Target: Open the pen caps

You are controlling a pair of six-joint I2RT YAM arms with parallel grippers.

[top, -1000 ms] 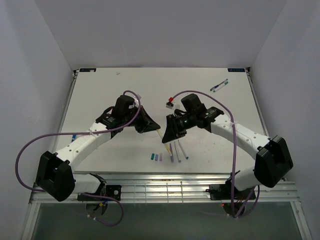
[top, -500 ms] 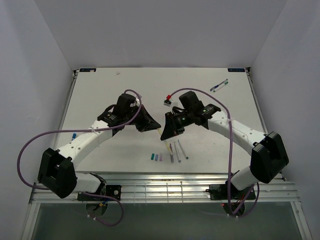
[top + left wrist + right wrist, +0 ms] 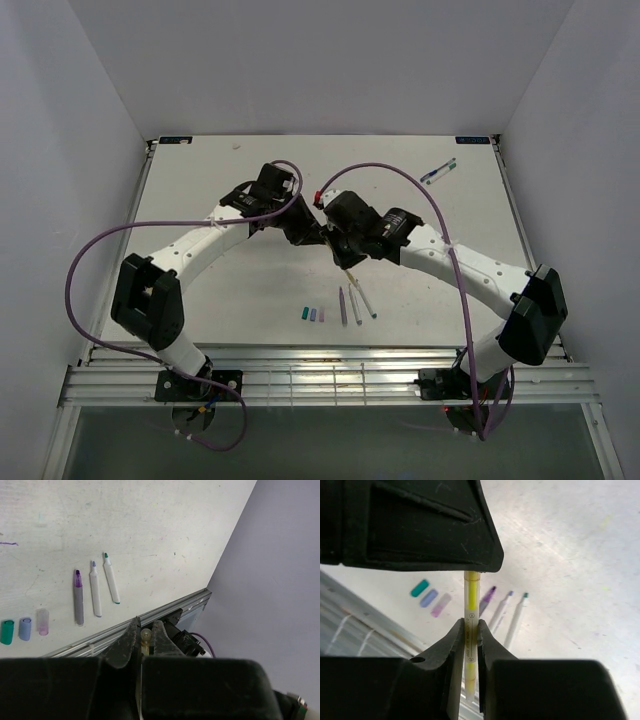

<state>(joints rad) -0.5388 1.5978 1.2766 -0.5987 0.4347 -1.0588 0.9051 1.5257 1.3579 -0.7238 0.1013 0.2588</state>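
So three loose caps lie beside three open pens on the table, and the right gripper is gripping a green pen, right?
No: the right gripper grips a yellow pen, not a green one, as the right wrist view shows. The three loose caps beside three open pens are right.

White table (image 3: 180,180), faintly pen-marked, with pens and caps on it.
Below the right claw (image 3: 471,626), toward the near edge, three uncapped pens (image 3: 95,590) lie side by side. Just left of them is a row of caps (image 3: 25,628): green, blue, pale purple. Two more pens (image 3: 437,172) lie far off, back right.

Overhead camera looks down; close wrist cameras share the pens (image 3: 95,587).
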